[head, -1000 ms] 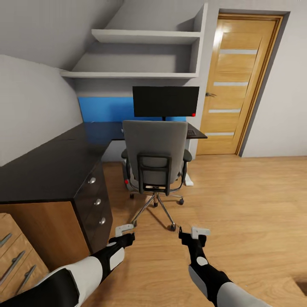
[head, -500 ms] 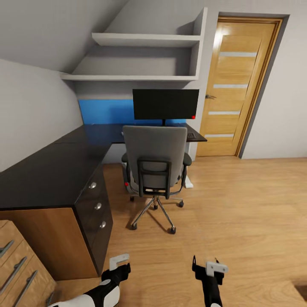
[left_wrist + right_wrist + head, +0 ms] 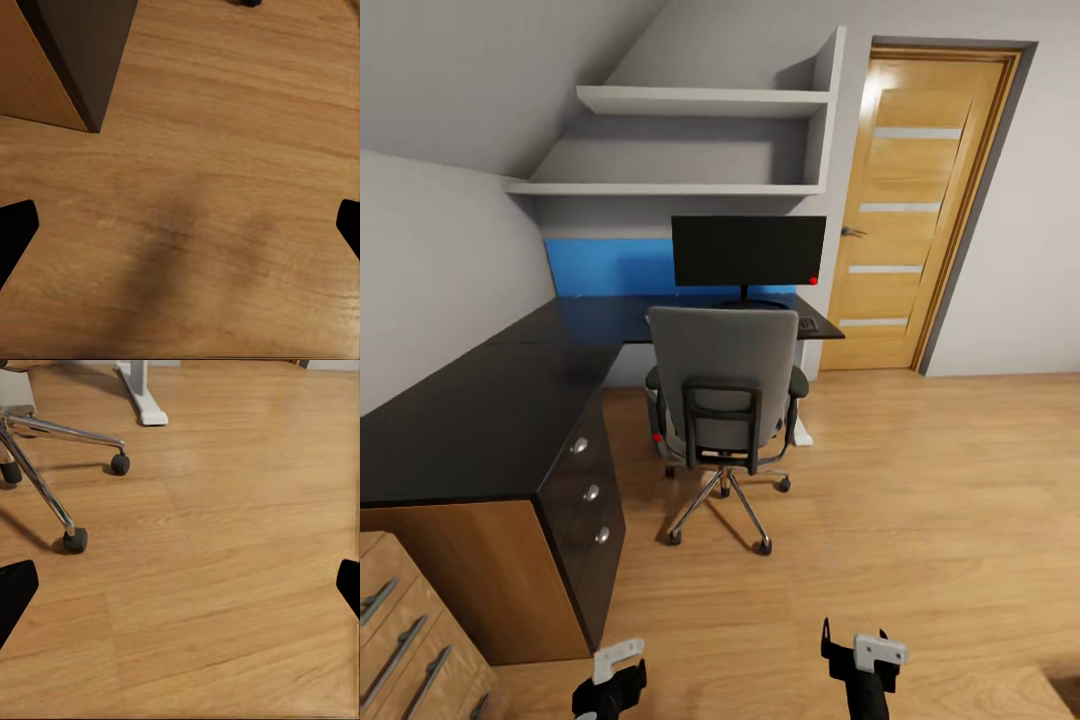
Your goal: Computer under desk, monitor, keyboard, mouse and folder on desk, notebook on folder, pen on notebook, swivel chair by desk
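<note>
Room: bedroom with wood-plank floor [image 3: 920,480], sloped ceiling, white shelves [image 3: 690,140] above, a wooden door [image 3: 915,210] at far right.
Left side: the desk [image 3: 480,410], black-topped and L-shaped, runs from the near left to the back wall; its drawer unit [image 3: 588,480] faces the open floor, with a light-wood chest [image 3: 410,630] nearest the robot.
Centre: the swivel chair [image 3: 725,385] stands ahead of both grippers, its back turned to the robot and seat hidden; I cannot tell what lies on it.
Behind chair: the monitor [image 3: 748,250] sits on the desk; the keyboard [image 3: 808,322] peeks out just right of the chair back.
Left gripper [image 3: 610,680]: low, jaws spread wide, empty.
Right gripper [image 3: 865,660]: low, jaws spread wide, empty, roughly as near the chair as the left.
</note>
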{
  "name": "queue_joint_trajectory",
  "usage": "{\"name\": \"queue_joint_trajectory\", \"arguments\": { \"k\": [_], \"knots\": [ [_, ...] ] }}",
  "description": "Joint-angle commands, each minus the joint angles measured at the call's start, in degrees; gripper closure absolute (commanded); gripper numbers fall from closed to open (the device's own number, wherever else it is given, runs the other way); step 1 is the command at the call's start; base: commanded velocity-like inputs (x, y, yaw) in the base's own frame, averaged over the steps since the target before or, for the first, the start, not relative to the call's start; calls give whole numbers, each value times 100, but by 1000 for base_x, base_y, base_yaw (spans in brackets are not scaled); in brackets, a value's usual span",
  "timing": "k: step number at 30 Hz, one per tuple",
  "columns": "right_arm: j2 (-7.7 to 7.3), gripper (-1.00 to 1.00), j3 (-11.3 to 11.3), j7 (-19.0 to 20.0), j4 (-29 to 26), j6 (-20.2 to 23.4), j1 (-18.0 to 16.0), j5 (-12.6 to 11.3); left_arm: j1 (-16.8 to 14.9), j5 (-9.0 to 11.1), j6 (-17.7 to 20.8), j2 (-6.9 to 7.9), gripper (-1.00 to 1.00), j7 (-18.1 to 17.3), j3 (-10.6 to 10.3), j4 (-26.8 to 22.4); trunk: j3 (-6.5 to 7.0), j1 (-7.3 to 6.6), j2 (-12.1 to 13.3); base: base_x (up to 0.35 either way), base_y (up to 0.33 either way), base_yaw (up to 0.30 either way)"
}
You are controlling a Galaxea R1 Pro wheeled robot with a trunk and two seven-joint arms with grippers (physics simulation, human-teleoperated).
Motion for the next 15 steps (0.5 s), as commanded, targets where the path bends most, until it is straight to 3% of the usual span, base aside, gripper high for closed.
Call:
{"name": "queue_joint_trajectory", "arguments": {
  "k": [1, 15],
  "knots": [
    [3, -100, 54, -35, 28, -8, -3, -23, 34, 18, -37, 11, -100, 37, -52, -4, 13, -24, 39, 0, 0, 0],
    [3, -100, 54, -28, 188, 11, -3, -24, 541, 11, -166, 146, -100, -2, -56, -4, 265, -331, 601, 0, 0, 0]
  ]
}}
